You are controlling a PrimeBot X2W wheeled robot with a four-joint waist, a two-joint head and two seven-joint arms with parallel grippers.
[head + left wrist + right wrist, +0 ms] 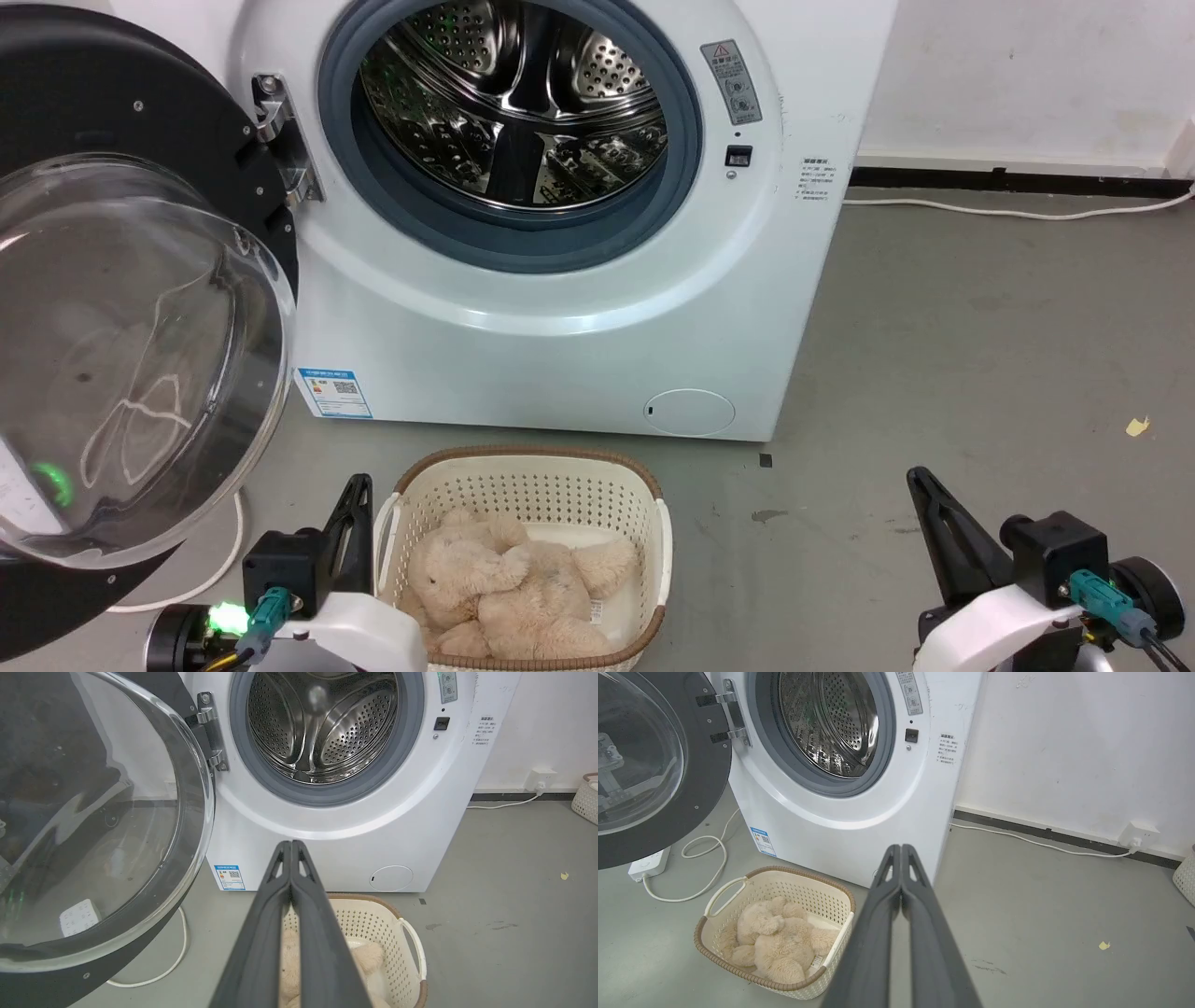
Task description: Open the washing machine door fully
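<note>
The washing machine door point(93, 93) hung wide open from its hinge point(280, 140) at the left edge of the machine front point(560, 364). Your left gripper point(291, 845) and right gripper point(901, 848) were both closed and empty. Pushing the door more could strain the hinge, I think.

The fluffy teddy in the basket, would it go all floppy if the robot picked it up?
Probably floppy: the teddy lies slumped and curled in the basket, limbs folded. It likely feels light for its size, since it looks like soft plush. The fuzzy fur should grip well rather than slip.
</note>
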